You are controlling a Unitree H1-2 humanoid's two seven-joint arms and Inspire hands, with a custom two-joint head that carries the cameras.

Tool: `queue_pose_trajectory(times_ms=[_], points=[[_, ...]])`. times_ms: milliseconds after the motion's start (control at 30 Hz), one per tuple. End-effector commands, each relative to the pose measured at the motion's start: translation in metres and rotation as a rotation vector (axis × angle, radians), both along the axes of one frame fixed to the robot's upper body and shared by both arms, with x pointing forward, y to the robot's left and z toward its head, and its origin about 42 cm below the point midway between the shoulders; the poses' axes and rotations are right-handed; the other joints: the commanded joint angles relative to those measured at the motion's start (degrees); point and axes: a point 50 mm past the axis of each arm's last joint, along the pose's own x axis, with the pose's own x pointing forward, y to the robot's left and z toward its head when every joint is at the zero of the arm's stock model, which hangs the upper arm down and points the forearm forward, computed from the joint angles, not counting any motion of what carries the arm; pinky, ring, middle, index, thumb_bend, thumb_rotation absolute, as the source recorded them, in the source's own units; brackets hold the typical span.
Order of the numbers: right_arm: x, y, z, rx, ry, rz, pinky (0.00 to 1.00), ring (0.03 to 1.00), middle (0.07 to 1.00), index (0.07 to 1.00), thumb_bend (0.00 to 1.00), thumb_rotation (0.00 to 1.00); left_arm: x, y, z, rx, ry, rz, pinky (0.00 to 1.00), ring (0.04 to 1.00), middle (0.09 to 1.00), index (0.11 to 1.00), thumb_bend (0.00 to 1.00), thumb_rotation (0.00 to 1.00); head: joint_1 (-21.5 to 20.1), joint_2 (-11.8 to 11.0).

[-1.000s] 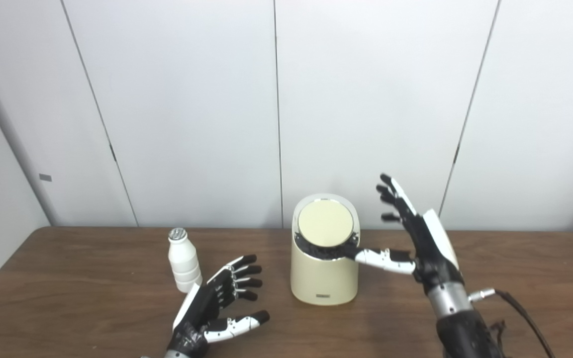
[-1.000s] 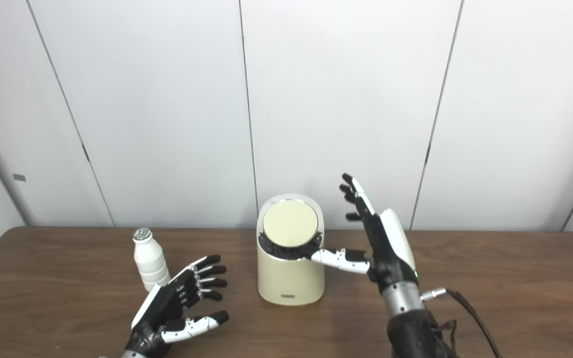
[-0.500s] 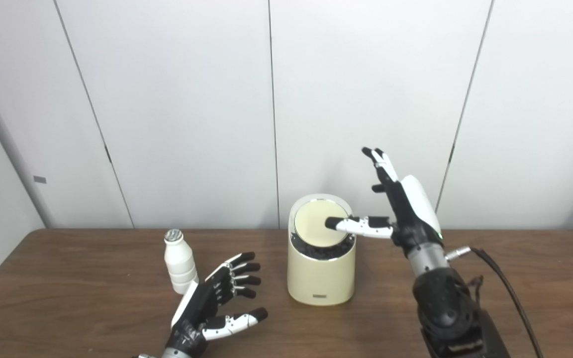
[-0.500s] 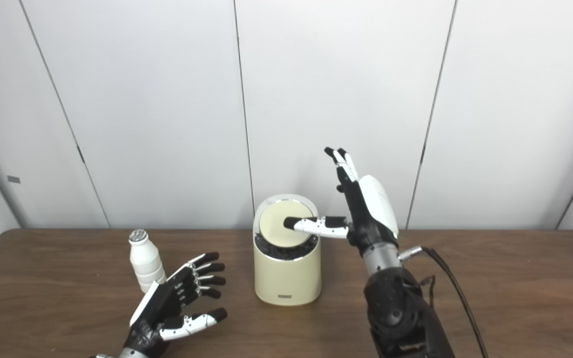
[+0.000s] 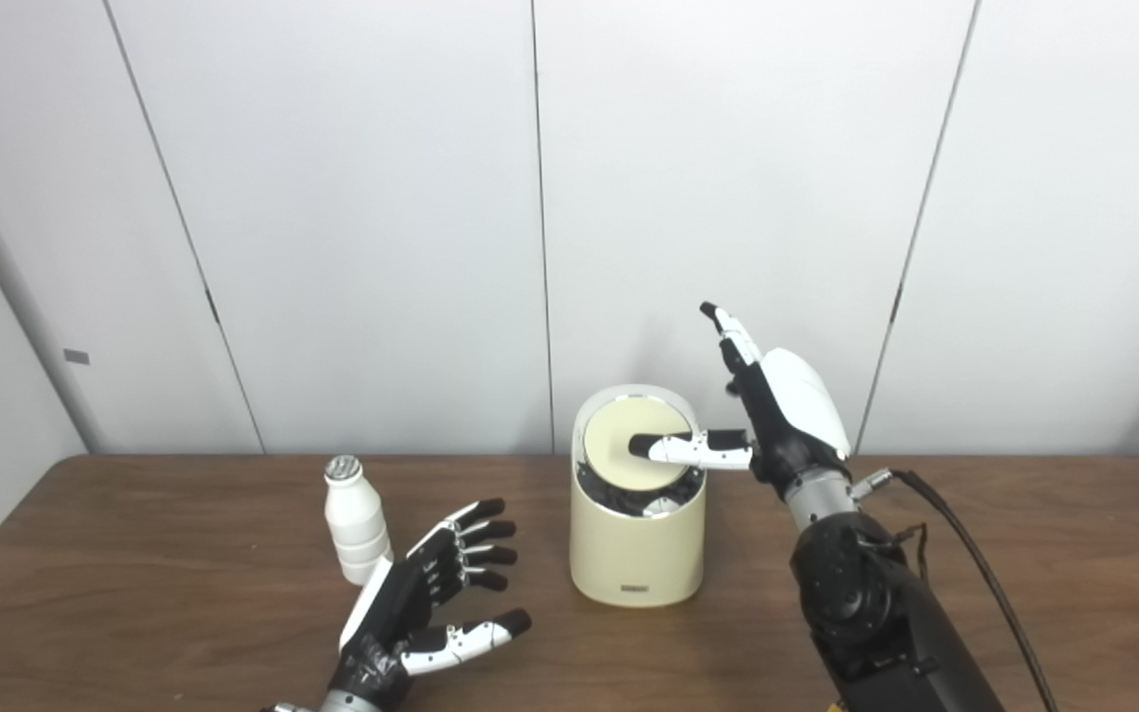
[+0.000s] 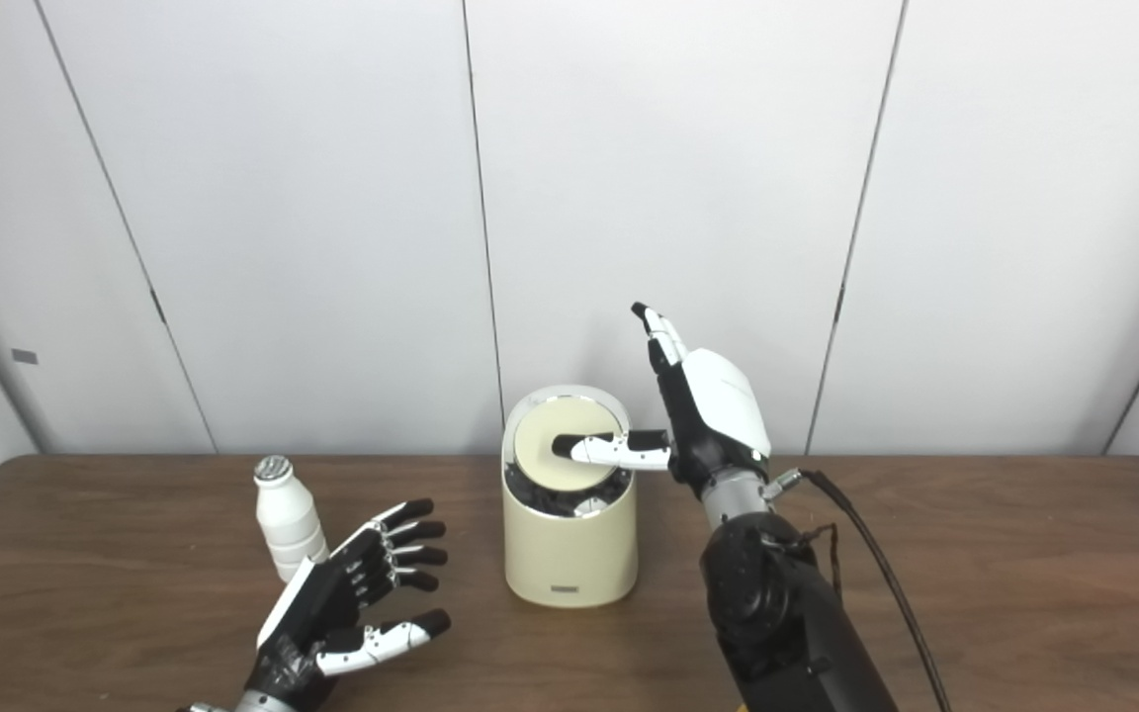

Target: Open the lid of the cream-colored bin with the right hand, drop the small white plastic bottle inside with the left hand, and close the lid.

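Keep R hand (image 5: pixel 777 415), fingers together & grasping nothing, thumb pressing lid (image 5: pixel 629 457) of cream bin (image 5: pixel 637 554) at table ctr, pushing steady till fully tipped; L hand (image 5: pixel 421 603) released, empty, w/ bottle (image 5: pixel 356 518) upright at its 11 o'clock.

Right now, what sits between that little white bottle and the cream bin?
The robot's open left hand, nearer the camera, plus bare table, in both views.

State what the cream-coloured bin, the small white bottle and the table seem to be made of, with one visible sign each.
Cream-coloured round bin: probably plastic, satin; smooth, evenly coloured wall with soft sheen. Small white ribbed bottle: likely opaque plastic, moulded ridges; its cap looks silvery, perhaps foil. Brown table: wood or wood-look laminate, showing grain streaks.
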Motion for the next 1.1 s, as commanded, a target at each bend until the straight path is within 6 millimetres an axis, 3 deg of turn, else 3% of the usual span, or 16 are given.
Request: queue_pose_trajectory(times_ms=[0, 167, 333, 667, 1067], points=[[0.005, 0.008, 0.028, -0.006, -0.11, 0.009, 0.6, 0.897, 0.998, 1.0, 0.95, 0.47, 0.004, -0.006, 0.009, -0.008, -0.06, -0.013, 0.65, 0.736, 0.808, 0.866, 0.71, 0.07, 0.2, 0.0], [0.006, 0.008, 0.025, -0.025, -0.121, 0.005, 0.61, 0.899, 1.0, 1.0, 0.94, 0.44, 0.003, -0.01, 0.009, -0.026, -0.051, -0.024, 0.65, 0.726, 0.803, 0.858, 0.72, 0.05, 0.5, 0.2], [0.006, 0.008, 0.023, -0.043, -0.112, 0.015, 0.64, 0.907, 1.0, 1.0, 1.0, 0.52, 0.003, -0.011, 0.009, -0.029, -0.047, -0.021, 0.65, 0.727, 0.8, 0.86, 0.72, 0.06, 0.6, 0.1], [0.004, 0.008, 0.021, -0.112, -0.094, 0.003, 0.7, 0.897, 1.0, 1.0, 0.99, 0.33, 0.001, -0.014, 0.009, -0.023, -0.048, -0.041, 0.66, 0.737, 0.808, 0.869, 0.73, 0.07, 0.5, 0.6], [0.008, 0.009, 0.023, -0.262, -0.102, -0.031, 0.78, 0.895, 1.0, 1.0, 1.0, 0.32, 0.001, -0.016, 0.01, -0.033, -0.047, -0.048, 0.65, 0.736, 0.81, 0.865, 0.72, 0.07, 0.7, 1.1]])
